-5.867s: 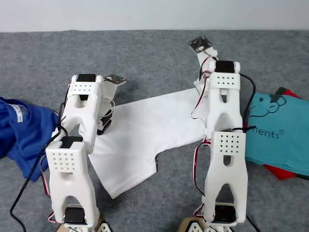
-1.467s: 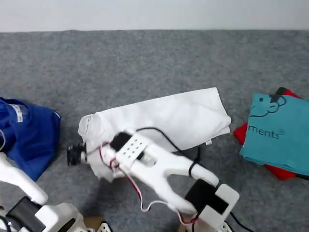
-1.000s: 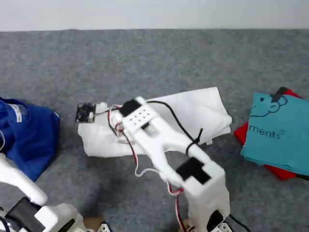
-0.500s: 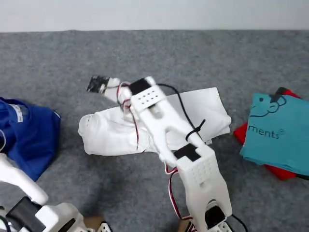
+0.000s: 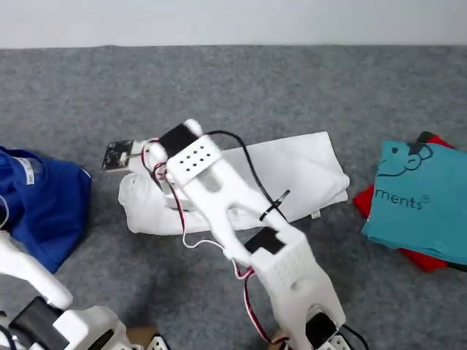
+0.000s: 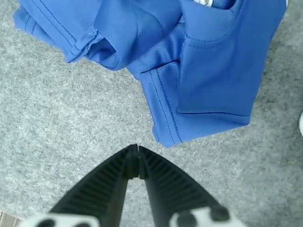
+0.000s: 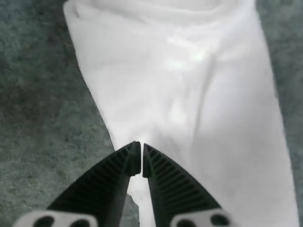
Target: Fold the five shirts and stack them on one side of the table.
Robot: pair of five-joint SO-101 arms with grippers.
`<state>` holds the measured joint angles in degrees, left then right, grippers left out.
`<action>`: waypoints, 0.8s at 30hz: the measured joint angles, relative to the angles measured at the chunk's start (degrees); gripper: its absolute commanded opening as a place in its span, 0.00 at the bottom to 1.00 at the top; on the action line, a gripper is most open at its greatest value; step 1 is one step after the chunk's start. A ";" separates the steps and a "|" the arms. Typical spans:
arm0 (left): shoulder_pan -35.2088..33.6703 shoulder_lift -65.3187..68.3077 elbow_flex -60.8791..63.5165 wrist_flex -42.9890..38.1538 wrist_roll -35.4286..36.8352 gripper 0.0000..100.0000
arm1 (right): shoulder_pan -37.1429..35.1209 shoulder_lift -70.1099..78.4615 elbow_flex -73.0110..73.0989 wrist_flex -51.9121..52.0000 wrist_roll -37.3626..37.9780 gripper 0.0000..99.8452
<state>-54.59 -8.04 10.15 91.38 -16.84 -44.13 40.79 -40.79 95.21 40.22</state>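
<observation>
Grey felt [image 5: 241, 80] covers the table, with a pale wall strip [image 5: 233, 22] along its far edge. Right pincer [image 7: 141, 146]: jaws drawn almost together, only a thin slit between the ribbed tips; the tips sit over the near edge of the white shirt [image 7: 189, 94], and whether any cloth is caught between them cannot be told. White shirt [image 5: 292, 171]: folded into a long band, lying directly beneath and ahead of the right pincer, its rounded end closest to the tips and its squared end well apart from them, back along the right arm [image 5: 241, 219], which crosses over the band. Left pincer [image 6: 138, 150]: jaws closed tip to tip with nothing between them, poised over bare felt. Blue shirt [image 6: 208, 61]: crumpled and unfolded, just ahead of the left pincer's tips without touching them; in the high view the blue shirt [image 5: 44, 197] lies near the left arm [image 5: 29, 281]. Teal shirt [image 5: 416, 197]: folded, resting on a red shirt [image 5: 365, 200] whose corners project from under it; both are well apart from either pincer, beyond the white shirt's squared end
</observation>
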 measured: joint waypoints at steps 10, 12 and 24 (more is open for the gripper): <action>0.00 0.00 0.00 0.00 0.00 0.01 | 8.35 9.49 0.00 -17.05 1.58 0.01; 0.00 0.00 0.00 0.00 0.00 0.01 | 8.88 9.32 -0.44 -16.97 1.76 0.01; 0.00 0.00 0.00 0.00 0.00 0.01 | 6.77 5.71 -0.44 -15.74 2.11 0.01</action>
<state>-54.59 -8.04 10.15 91.38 -16.84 -37.36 46.51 -41.23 79.47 42.33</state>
